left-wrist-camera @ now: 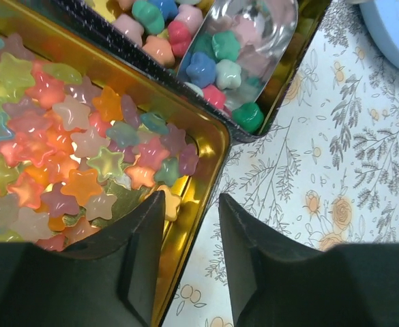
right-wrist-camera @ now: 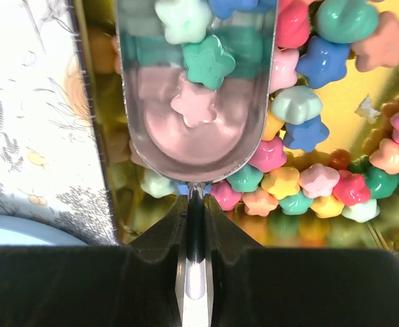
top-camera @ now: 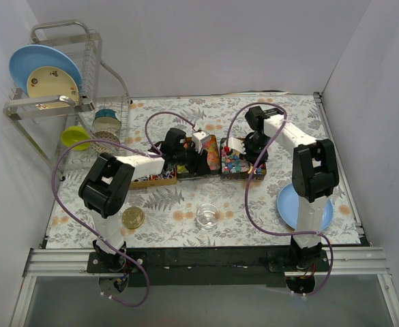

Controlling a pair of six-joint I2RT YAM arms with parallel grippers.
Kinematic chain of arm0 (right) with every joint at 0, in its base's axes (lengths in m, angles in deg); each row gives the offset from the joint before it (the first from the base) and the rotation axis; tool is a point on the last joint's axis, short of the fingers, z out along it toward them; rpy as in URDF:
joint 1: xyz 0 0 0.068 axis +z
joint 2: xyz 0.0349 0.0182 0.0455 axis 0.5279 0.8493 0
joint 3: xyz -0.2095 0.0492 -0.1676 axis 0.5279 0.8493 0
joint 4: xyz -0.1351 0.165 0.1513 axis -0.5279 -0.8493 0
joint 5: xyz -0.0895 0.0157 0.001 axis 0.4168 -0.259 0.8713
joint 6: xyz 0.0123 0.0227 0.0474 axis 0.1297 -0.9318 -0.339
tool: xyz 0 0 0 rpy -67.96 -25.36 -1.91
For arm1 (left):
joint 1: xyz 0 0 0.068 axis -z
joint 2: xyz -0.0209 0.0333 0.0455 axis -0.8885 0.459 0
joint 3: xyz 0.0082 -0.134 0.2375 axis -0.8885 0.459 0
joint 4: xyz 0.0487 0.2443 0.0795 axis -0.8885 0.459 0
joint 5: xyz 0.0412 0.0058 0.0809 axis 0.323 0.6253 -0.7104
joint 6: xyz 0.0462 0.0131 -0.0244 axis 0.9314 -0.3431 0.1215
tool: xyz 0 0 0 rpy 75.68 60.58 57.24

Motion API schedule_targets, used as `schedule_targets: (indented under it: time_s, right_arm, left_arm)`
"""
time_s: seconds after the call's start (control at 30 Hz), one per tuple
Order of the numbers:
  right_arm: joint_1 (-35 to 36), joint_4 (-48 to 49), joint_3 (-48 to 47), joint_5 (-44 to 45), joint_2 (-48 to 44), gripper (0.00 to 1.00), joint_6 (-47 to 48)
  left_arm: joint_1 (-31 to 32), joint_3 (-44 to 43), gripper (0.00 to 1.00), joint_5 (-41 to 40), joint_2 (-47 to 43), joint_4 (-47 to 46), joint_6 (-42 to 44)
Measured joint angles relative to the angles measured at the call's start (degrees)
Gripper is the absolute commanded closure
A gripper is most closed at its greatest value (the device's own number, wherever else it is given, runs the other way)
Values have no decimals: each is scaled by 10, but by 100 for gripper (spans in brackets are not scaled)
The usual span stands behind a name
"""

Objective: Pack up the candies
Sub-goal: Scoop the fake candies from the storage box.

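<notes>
1. Tins [top-camera: 153,183] lie in a row across mid-counter. Toward the near edge the patterned cloth [top-camera: 172,201] holds a glass bowl [top-camera: 207,216], a gold lid [top-camera: 132,218] and, by the near right corner, a blue plate [top-camera: 288,206].
2. Over one tin's corner, beside its translucent star gummies [left-wrist-camera: 69,150], hovers the left gripper [left-wrist-camera: 192,225], fingers spread and empty.
3. Pressed together on a metal scoop [right-wrist-camera: 199,129], the right gripper [right-wrist-camera: 195,225] pinches its handle. The scoop's long axis runs straight away from the fingers, and a few pastel candies [right-wrist-camera: 301,184] sit inside it, over the rest in the right-hand tin.

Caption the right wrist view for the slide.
Right gripper clamps a metal scoop carrying a few pastel star candies inside a gold tin filled with more.
</notes>
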Motion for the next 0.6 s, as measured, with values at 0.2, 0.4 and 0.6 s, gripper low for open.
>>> schedule_targets:
  time_s: [0.2, 0.4, 0.6]
  right_arm:
    - [-28, 18, 28, -77, -42, 99, 7]
    - [-52, 27, 47, -131, -61, 99, 6]
    - [-77, 63, 113, -180, -87, 99, -5]
  left_arm:
    - [-1, -26, 60, 5, -40, 36, 10]
    - [-5, -47, 59, 8, -80, 77, 21]
    - [-18, -58, 57, -3, -96, 110, 28]
